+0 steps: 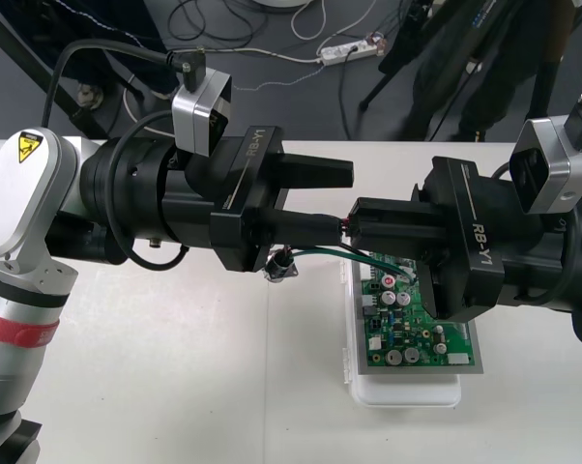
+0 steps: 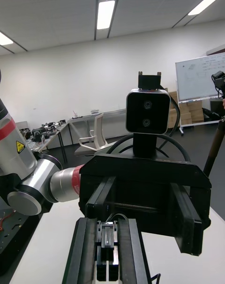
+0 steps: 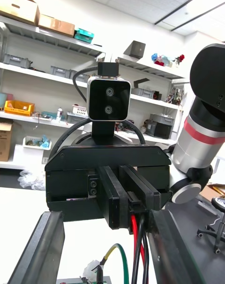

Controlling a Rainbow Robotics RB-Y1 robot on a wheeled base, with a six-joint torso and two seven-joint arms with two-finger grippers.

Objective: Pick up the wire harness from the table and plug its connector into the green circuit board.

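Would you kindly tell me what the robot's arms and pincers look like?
The left pincer and right pincer are boxy black units lettered RB-Y1. Each carries a silver-cased camera with a black cable. The left arm has silver links, a red ring and a yellow warning sticker.

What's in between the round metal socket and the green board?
In the front view, a green wire of the harness crosses there, running from the socket over bare table toward the green board.
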